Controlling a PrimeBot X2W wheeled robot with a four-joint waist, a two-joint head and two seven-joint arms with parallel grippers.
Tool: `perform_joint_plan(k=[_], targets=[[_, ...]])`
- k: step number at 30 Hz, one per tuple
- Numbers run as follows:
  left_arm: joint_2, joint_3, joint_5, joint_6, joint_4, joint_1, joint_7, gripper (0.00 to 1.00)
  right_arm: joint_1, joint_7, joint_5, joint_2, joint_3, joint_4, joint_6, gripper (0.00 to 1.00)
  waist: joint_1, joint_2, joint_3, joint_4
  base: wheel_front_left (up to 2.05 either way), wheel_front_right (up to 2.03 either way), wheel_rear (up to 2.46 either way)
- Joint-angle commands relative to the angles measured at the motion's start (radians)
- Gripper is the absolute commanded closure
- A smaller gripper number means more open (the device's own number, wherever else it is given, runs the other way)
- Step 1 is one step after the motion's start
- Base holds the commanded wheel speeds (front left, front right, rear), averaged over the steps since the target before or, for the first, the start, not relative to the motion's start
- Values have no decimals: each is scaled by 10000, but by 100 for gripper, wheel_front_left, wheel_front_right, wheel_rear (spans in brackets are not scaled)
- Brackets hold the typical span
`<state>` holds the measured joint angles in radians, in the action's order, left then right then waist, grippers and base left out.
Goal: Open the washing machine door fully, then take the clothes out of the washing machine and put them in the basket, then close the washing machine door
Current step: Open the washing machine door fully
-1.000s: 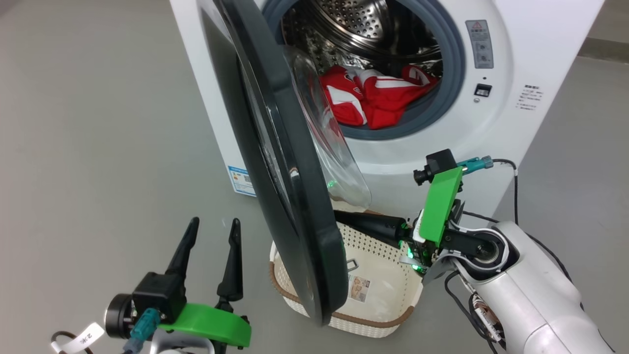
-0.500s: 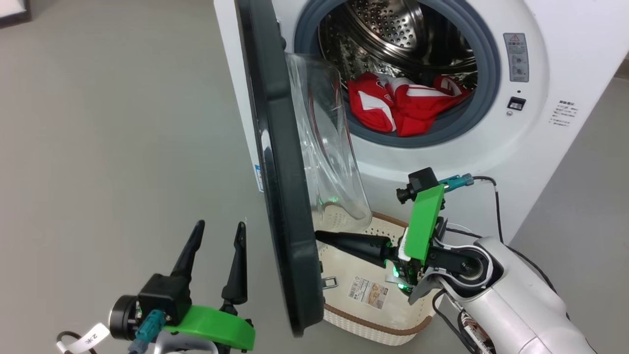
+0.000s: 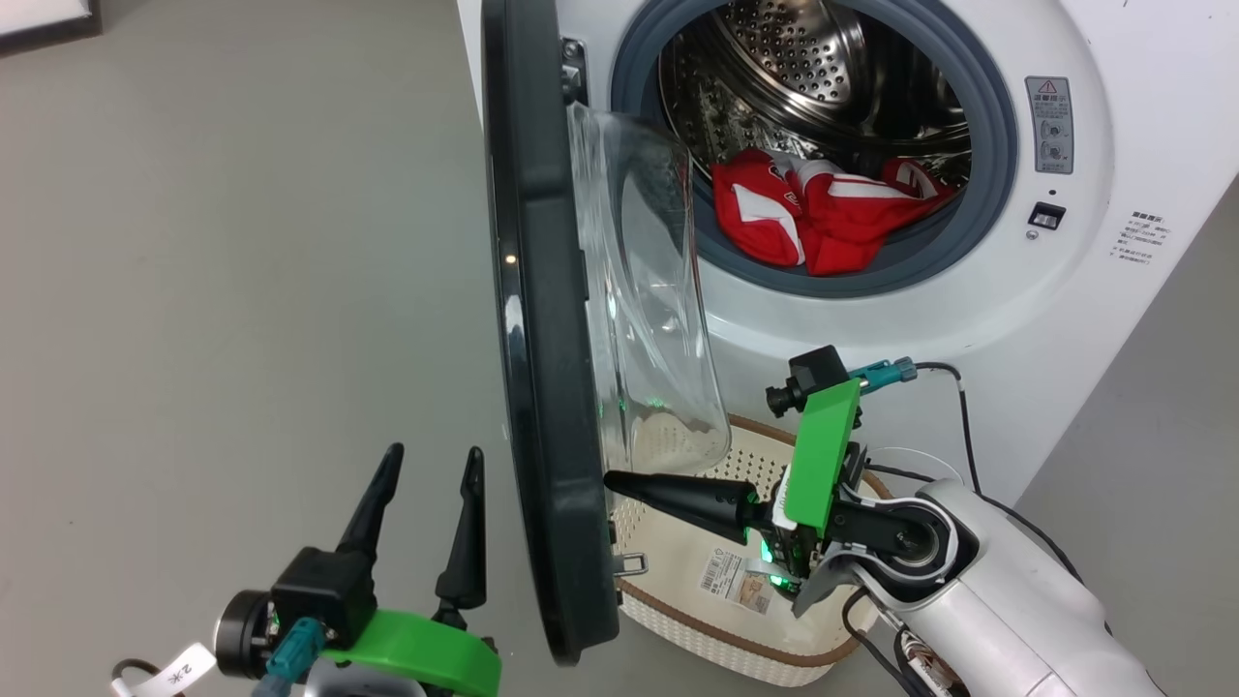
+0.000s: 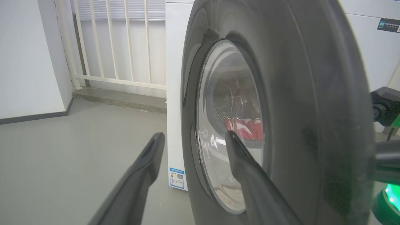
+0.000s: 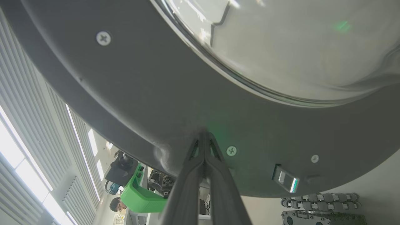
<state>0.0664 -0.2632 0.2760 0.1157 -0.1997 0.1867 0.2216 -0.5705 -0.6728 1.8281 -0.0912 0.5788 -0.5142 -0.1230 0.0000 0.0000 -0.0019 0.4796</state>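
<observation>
- The washing machine door [image 3: 542,387] stands swung out roughly square to the front of the washing machine [image 3: 1094,290], edge-on in my head view. I judge that as partly open, not fully.
- My right end effector [image 3: 619,481] has its two fingers pressed together with nothing between them. The tip bears on the inner face of the door's black rim, just below the glass bowl. The right wrist view shows the contact close to a screw. I read this as a push to swing the door wider.
- My left end effector [image 3: 434,455] is spread wide and holds nothing. It hovers above the floor [image 3: 242,242] on the door's outer side, near the rim but apart from it.
- The clothes [image 3: 823,218] lie heaped low in the drum [image 3: 803,58], close to the grey seal, and nothing is touching them.
- The basket [image 3: 716,631] sits on the floor right in front of the machine, below the opening and under my right arm. Its base sticker shows, and I see no red cloth in it.
- Progress, as I judge it: the first step is under way and close to finished. Left to do are the last of the door swing, moving every garment to the basket, and closing the door.
</observation>
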Motion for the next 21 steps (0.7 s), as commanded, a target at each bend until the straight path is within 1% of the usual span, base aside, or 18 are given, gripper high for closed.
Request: perform_joint_plan(k=[1,7,10,11,12,14,15,16,17,21], targets=[[141,281,81,104,292,194,16,0,-71,71,184,153,178,313,-77,100,0,0,3,1,0,0,0],[138,250,118,173,323,174,30,0,-132,370,322,-59,552,476,-77,100,0,0,4,12,0,0,0],[172,259,171,178,357,151,39,0,-159,908,74,-281,788,673,-77,100,0,0,17,29,0,0,0],[181,262,182,183,366,144,42,0,-159,1089,-71,-350,864,738,-77,84,0,0,20,34,0,0,0],[190,264,195,186,374,136,44,0,-141,1268,-196,-401,930,810,-77,73,0,0,21,41,0,0,0],[209,270,214,200,394,114,47,0,-121,1670,-601,-556,1097,995,-77,55,0,0,18,45,0,0,0],[219,274,224,211,404,98,46,0,-109,1917,-885,-648,1199,1072,-77,38,0,0,14,44,0,0,0],[231,276,231,222,416,80,44,0,-95,2173,-1209,-737,1316,1150,-77,15,0,0,9,43,0,0,0],[243,279,239,233,428,62,39,0,-51,2428,-1473,-791,1399,1216,-77,0,0,0,2,42,0,0,0],[289,282,265,282,486,-18,7,0,183,3399,-2223,-895,1525,1407,-77,0,0,0,-43,54,0,0,0]])
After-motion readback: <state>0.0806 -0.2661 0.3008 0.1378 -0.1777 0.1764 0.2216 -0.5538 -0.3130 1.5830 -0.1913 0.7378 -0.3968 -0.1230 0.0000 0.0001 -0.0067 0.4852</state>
